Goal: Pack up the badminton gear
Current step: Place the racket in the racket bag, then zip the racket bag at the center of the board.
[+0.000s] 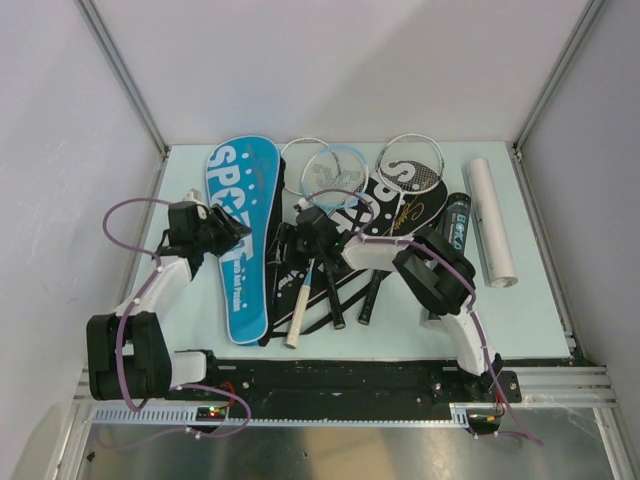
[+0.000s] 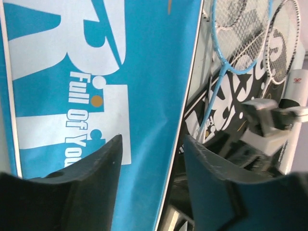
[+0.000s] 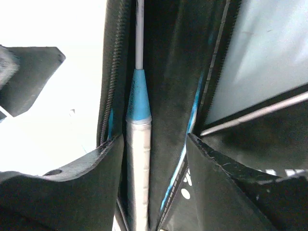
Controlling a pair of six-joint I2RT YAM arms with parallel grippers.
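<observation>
Three loose rackets, counted by the heads (image 1: 340,165) fanned just right of the blue bag (image 1: 240,250), with none fully stowed. The blue bag lies flat on the surface (image 1: 540,320), and it holds a racket. The black bag (image 1: 405,205) lies further right of the blue bag, partly under the racket heads. The white-handled racket (image 3: 137,168) lies just beside the blue bag's right edge, its grip loose on top of the black bag. The black tube (image 1: 455,215) and white tube (image 1: 492,220) lie loose, well right of the blue bag. No shuttlecock can be made out. Left fingers (image 2: 91,183) are spread and empty over the middle of the blue bag. Right fingers (image 3: 216,187) are spread astride the handle of the racket in the blue bag without clamping it. Judged early: bagging, zipping and the tubes all appear left to do.
</observation>
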